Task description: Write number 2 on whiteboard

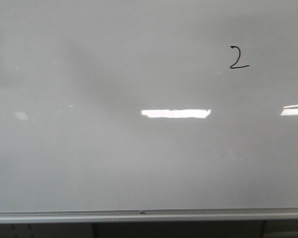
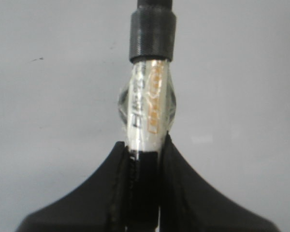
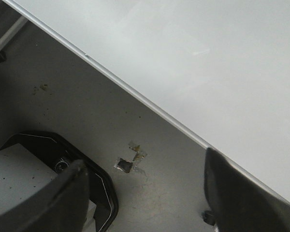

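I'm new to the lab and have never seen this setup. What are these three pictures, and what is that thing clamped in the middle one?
These come from a robot with two arms, each ending in a claw. The front view looks straight at a large glossy white-grey whiteboard with a silver rail along its bottom edge. A small thin black hand-drawn digit 2 is already on it, upper right; the bright bars are only light reflections.

The other two pictures come from cameras on the wrists. The left claw is shut on a marker pen with a clear printed barrel and black collar. Its tip is out of view. The right claw is open and holds nothing; it hangs over a grey surface beside the board's edge.
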`<act>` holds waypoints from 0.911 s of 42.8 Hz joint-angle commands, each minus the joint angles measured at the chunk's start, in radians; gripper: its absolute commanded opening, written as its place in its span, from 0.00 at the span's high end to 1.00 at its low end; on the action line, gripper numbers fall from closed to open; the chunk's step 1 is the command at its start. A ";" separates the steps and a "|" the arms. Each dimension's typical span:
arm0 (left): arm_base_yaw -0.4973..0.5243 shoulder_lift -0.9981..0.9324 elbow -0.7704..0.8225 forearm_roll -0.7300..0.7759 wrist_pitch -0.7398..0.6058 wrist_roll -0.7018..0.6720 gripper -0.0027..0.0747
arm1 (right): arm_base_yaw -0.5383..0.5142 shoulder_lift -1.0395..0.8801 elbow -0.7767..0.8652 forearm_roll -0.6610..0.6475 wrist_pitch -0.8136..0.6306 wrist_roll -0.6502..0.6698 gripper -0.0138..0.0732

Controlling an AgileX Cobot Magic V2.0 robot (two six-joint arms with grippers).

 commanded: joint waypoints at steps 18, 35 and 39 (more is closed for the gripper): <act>0.051 0.226 -0.021 -0.047 -0.476 -0.012 0.98 | -0.008 -0.013 -0.034 0.009 -0.056 -0.003 0.24; 0.051 0.316 -0.023 -0.047 -0.609 -0.012 0.55 | -0.008 -0.014 -0.034 0.010 -0.056 -0.003 0.24; 0.051 0.314 -0.025 -0.045 -0.604 -0.008 0.43 | -0.008 -0.014 -0.034 0.010 -0.060 -0.003 0.24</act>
